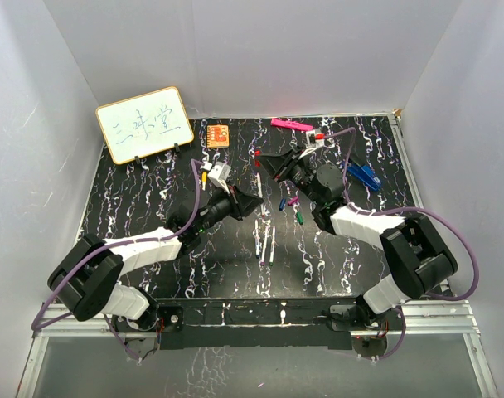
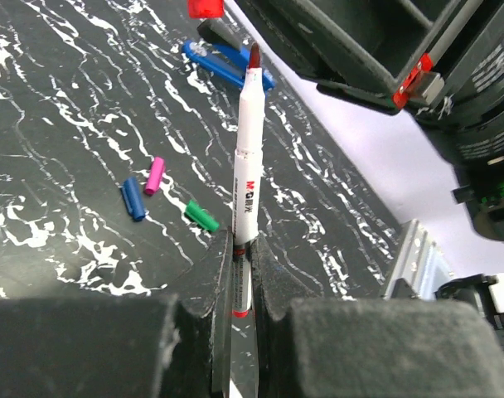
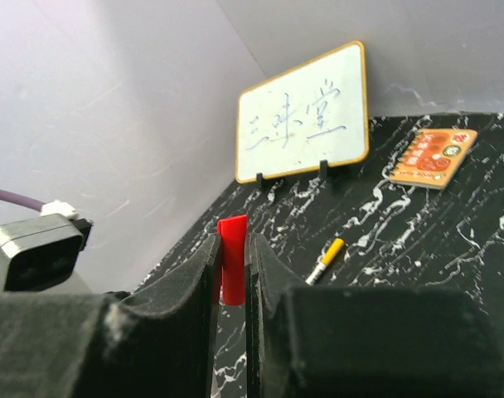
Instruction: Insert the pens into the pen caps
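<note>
My left gripper [image 2: 244,242] is shut on a white pen [image 2: 245,157] with a dark red tip, holding it by its lower end; in the top view [image 1: 254,202] the pen [image 1: 259,184] points toward the right gripper. My right gripper [image 3: 232,246] is shut on the red cap [image 3: 232,259], which also shows in the top view [image 1: 258,153] and at the top edge of the left wrist view [image 2: 205,7], a short gap beyond the pen tip. Blue [image 2: 133,197], purple [image 2: 155,175] and green [image 2: 201,215] caps lie on the table. Three white pens [image 1: 264,240] lie mid-table. A yellow-capped pen [image 3: 327,259] lies at the left.
A whiteboard [image 1: 144,124] stands at the back left, with an orange notebook [image 1: 218,134] beside it. A pink marker [image 1: 291,124] lies at the back. A blue object [image 1: 364,175] lies to the right, also in the left wrist view [image 2: 227,65]. White walls enclose the black marbled table [image 1: 128,207].
</note>
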